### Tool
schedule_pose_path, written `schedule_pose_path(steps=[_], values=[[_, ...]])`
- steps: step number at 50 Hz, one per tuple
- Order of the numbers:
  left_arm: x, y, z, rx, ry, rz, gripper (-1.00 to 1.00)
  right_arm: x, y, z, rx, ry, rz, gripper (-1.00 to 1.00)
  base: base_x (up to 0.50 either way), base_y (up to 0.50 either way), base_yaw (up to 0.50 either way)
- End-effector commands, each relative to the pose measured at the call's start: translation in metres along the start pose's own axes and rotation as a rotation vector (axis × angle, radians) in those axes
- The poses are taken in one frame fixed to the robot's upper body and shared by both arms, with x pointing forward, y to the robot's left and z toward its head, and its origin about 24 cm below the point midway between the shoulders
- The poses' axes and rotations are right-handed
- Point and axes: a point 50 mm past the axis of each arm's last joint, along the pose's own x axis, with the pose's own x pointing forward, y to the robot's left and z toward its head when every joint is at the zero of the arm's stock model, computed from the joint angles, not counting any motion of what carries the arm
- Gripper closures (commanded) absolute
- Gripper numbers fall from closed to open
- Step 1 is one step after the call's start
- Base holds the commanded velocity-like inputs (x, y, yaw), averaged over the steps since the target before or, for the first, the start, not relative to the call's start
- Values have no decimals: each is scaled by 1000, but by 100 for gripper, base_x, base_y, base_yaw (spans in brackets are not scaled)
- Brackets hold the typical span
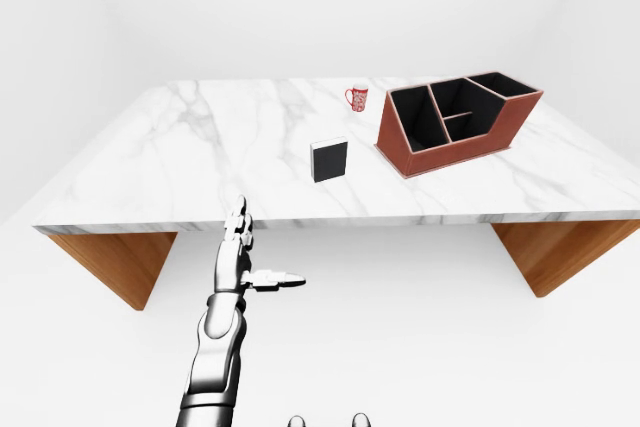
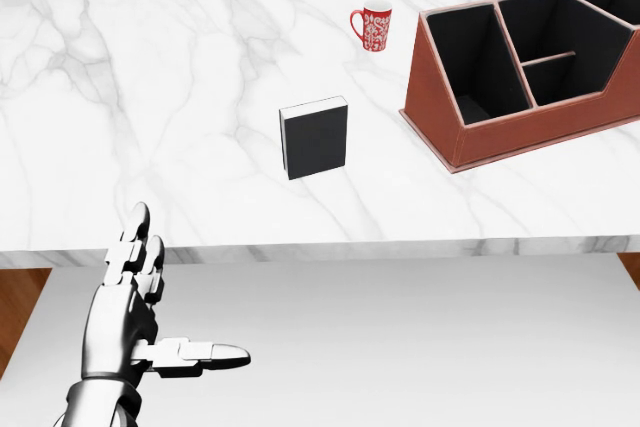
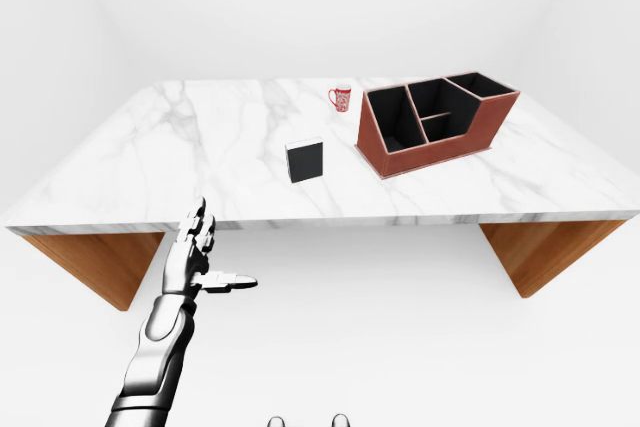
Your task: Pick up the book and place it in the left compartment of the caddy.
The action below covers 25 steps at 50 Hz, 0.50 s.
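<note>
My left hand (image 2: 140, 312) is the closest thing to my cameras, rising from the bottom left of the head view on its silver arm (image 1: 212, 357); the fingers (image 2: 133, 247) are stretched straight toward the table and the thumb (image 2: 200, 355) juts out to the right, so the hand is spread wide and grips nothing. It hangs short of the table's (image 2: 150, 117) near edge, with its fingertips just overlapping that edge in the head view, and it touches nothing. My right hand does not show in any view. At the very bottom of the left-eye view two small pale tips (image 1: 327, 421) poke in; I cannot tell what they are. On the white marble top the book (image 2: 314, 137), dark-covered with a pale page edge along its left and top, stands near the middle, well apart from my hand, up and to the right of it. To the right of the book sits the caddy (image 2: 520, 127), red-brown outside and black inside, its left compartment (image 2: 470, 57) nearest the book and holding nothing. A red patterned mug (image 2: 374, 25) stands above the book, just beside the caddy's left end. Wooden legs (image 1: 120, 262) show under both ends of the table.
</note>
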Motion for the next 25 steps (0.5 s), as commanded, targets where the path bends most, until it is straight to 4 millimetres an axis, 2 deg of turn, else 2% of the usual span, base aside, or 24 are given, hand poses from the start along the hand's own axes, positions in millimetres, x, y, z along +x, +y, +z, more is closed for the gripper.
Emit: schedule_pose_path(steps=[1,25], values=[[0,0,0,0,0,1,-100,0,1,-1,-7,3,5,-100,0,0,0],[-1,0,1,2,-1,1,-100,0,0,-1,-4,-1,1,-100,0,0,0]])
